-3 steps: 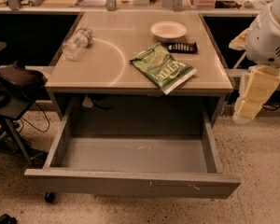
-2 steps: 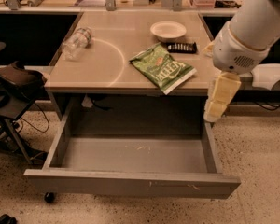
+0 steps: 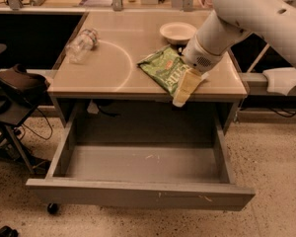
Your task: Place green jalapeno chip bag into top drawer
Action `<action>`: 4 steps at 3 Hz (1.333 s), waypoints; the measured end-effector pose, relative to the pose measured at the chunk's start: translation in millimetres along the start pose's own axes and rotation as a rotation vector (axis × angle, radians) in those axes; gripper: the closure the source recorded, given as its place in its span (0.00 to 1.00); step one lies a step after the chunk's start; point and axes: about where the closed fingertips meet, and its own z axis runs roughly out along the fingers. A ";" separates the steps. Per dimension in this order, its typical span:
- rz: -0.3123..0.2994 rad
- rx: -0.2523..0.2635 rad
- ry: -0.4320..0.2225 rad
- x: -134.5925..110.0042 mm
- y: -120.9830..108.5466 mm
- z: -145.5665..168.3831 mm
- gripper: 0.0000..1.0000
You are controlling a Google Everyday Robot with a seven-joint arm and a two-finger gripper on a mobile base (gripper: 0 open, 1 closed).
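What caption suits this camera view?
Gripper at the near edge of the chip bag on the table, drawer open below.

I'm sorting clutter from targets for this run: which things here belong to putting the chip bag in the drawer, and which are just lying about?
Part of the job: green jalapeno chip bag, on the table; top drawer, pulled open; gripper, at the bag's near end.
Just lying about: clear plastic bottle, on its side; white bowl.

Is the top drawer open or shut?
Open: the top drawer is pulled out past the table edge, floor showing. The green jalapeno chip bag lies on the table, the pincer at its near edge.
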 end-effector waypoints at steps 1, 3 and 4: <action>0.071 0.032 -0.033 -11.6 -43.5 29.4 0.00; 0.070 0.012 -0.019 -9.1 -43.7 37.2 0.00; 0.062 -0.031 -0.004 -1.1 -36.9 51.6 0.00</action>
